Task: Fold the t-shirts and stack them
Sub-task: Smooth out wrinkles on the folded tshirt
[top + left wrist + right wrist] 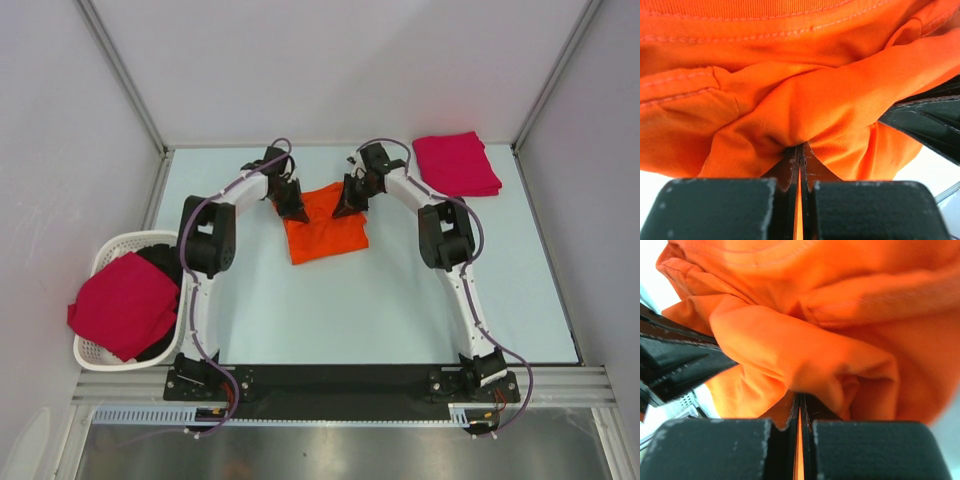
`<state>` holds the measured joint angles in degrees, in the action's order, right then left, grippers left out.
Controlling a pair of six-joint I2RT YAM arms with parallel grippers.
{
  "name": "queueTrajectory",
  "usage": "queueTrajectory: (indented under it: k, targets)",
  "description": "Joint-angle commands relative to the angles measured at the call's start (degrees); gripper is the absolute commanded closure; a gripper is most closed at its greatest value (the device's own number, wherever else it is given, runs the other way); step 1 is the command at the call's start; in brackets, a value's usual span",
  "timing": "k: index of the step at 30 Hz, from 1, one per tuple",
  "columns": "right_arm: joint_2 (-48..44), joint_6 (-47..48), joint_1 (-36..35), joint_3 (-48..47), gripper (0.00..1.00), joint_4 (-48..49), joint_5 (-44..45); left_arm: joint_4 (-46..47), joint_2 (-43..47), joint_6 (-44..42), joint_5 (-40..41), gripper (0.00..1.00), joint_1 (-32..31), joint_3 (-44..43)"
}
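- You have both end effectors clenched on the orange t-shirt (325,235). The left end effector (296,207) grips it near the middle on the left and the right end effector (349,204) grips it on the right. Each wrist view shows the fingers pressed together with a bunch of orange cloth pinched between them.
- The orange t-shirt lies mid-table, toward the far half, as a rough square. It looks partly folded, with the middle gathered up in your two grips.
- Done, by the look of it: a neat folded crimson-pink pile (457,165) sits in the far right corner. You cannot tell from above how many shirts are in it.
- Left to do: finish the orange fold and move it onto that pile. Then deal with the loose crimson-pink t-shirt (122,303) draped over the white basket (100,255) at the left edge. Something dark (160,262) lies beneath it, and you cannot tell what it is.
- The two end effectors sit near each other, so the wrists have little space between them.
- The near half of the table (400,300) is bare, which gives you room to draw the cloth toward you.
- The pile lies just beside the far and right edges, so leave yourself margin when you place a shirt there.
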<state>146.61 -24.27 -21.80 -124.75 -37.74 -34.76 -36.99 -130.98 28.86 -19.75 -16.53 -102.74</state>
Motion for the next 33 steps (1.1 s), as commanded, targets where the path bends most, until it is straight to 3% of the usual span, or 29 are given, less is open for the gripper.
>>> queueTrajectory:
  k: [1, 3, 4, 6, 8, 10, 12, 13, 19, 24, 28, 33]
  targets:
    - [-1.4, 4.1, 1.9, 4.2, 1.0, -6.7, 9.0, -5.9, -4.5, -2.9, 1.7, 1.0, 1.7, -3.0]
    - [-2.5, 4.3, 2.1, 6.6, 1.0, -6.1, 10.3, -7.6, -5.8, -4.1, 1.9, 1.0, 1.7, -5.3]
    - [-3.0, 4.3, 2.2, 6.9, 1.0, -6.0, 9.9, -8.3, -6.0, -4.3, 1.6, 0.79, 1.7, -5.5]
    - [-3.3, 4.3, 2.4, 6.2, 0.97, -5.0, 7.3, -8.2, -5.2, -4.6, 1.0, 0.48, 1.7, -5.4]
    - [-5.6, 3.5, 2.3, 5.2, 0.95, -4.4, 5.6, -6.2, -1.2, -5.0, 0.3, 0.38, 1.7, -4.8]
    - [-11.1, 3.4, 2.3, 5.2, 0.81, -0.2, 5.8, -4.5, 4.2, -5.4, 0.3, 0.24, 1.7, -4.7]
    - [-15.0, 3.4, 2.6, 4.8, 0.59, 3.9, 6.5, -3.0, 8.1, -6.0, 0.1, 0.18, 1.7, -4.9]
    - [-16.3, 3.2, 3.1, 3.2, 0.55, 4.2, 6.8, -1.4, 11.5, -6.3, 0.0, 0.13, 1.7, -5.1]
    - [-21.8, -0.4, 10.6, 1.0, 0.01, 6.1, 6.0, 3.8, 20.6, -4.0, -2.2, 0.04, 1.6, -5.9]
    - [-22.2, -0.3, 15.5, 2.8, 0.0, 5.4, 5.7, 12.5, 22.9, -0.2, -6.1, 0.0, 1.8, -2.1]
    - [-22.1, -1.4, 20.0, 6.4, 0.0, 6.2, 5.7, 14.4, 20.8, 2.2, -11.2, 0.0, 2.7, -4.1]
    - [-22.3, -1.8, 28.2, 10.0, 0.0, 7.0, 5.9, 13.8, 21.0, 2.3, -12.0, 0.0, 4.3, -2.7]
